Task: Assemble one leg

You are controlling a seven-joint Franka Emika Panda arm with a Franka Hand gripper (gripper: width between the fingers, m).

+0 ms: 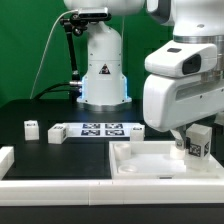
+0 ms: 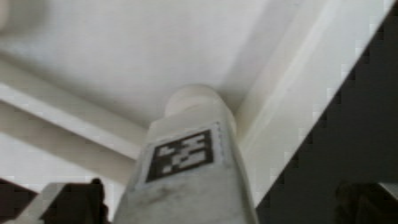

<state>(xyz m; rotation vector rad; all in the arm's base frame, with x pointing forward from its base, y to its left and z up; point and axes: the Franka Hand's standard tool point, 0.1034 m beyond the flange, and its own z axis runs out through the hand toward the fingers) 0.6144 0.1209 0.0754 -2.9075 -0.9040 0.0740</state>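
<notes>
A leg [image 1: 198, 143], a small white block with a black-and-white tag, stands slightly tilted at the near right corner of the white tray-like piece [image 1: 150, 165]. My gripper [image 1: 190, 138] points down around it. In the wrist view the leg [image 2: 187, 150] runs away from the camera, and its rounded far end meets the white tray surface [image 2: 107, 50]. The dark fingertips [image 2: 71, 205] show on either side of the leg with gaps to it, so the gripper [image 2: 215, 208] is open. Two more legs [image 1: 32, 127] [image 1: 57, 133] lie on the black table at the exterior view's left.
The marker board [image 1: 98, 129] lies in front of the robot base [image 1: 103, 75]. Another white piece [image 1: 5, 160] sits at the left edge of the exterior view. The large white wrist housing [image 1: 180, 85] hangs over the tray's right side.
</notes>
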